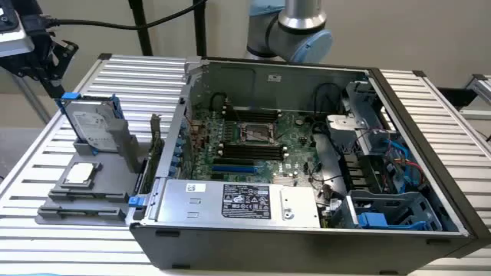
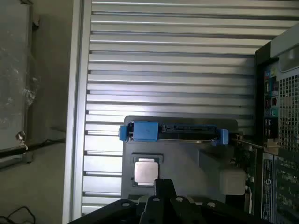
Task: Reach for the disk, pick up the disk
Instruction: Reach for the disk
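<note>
Gripper [image 1: 52, 80] closed, holding nothing, near the upright disk [image 1: 94, 123] (in a grey holder [image 1: 115, 185]) at its 11 o'clock.

The picture's edge is cutting off the body of the gripper [image 1: 52, 86] in the exterior view. Just below the gripper, the holder [image 1: 111, 167] is hiding the lower end of the disk [image 1: 94, 123]. The disk's label print is showing too small to read. Well away from the gripper, the edge is cutting off the arm [image 1: 295, 29].
</note>
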`<state>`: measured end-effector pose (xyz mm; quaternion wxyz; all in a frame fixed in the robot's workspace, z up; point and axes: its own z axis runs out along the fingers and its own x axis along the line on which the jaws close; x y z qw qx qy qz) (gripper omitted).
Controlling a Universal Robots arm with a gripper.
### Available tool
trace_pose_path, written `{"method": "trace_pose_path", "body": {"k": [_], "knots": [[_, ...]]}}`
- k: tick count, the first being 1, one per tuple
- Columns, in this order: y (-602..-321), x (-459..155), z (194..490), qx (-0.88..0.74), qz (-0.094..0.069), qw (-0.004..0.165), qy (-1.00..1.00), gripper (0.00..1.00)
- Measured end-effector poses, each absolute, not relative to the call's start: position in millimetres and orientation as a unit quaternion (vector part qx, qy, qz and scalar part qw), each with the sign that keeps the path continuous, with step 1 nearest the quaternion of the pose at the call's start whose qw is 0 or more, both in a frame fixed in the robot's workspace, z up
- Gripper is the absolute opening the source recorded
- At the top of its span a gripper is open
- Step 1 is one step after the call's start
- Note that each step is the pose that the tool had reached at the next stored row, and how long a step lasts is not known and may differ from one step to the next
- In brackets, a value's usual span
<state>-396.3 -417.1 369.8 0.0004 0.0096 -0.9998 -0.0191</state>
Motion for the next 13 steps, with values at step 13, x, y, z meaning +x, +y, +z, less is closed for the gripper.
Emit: {"method": "trace_pose_path", "body": {"k": [13], "knots": [[-417.1,-396.3,369.8,0.010,-0.019,0.000,-1.000,0.11]]}}
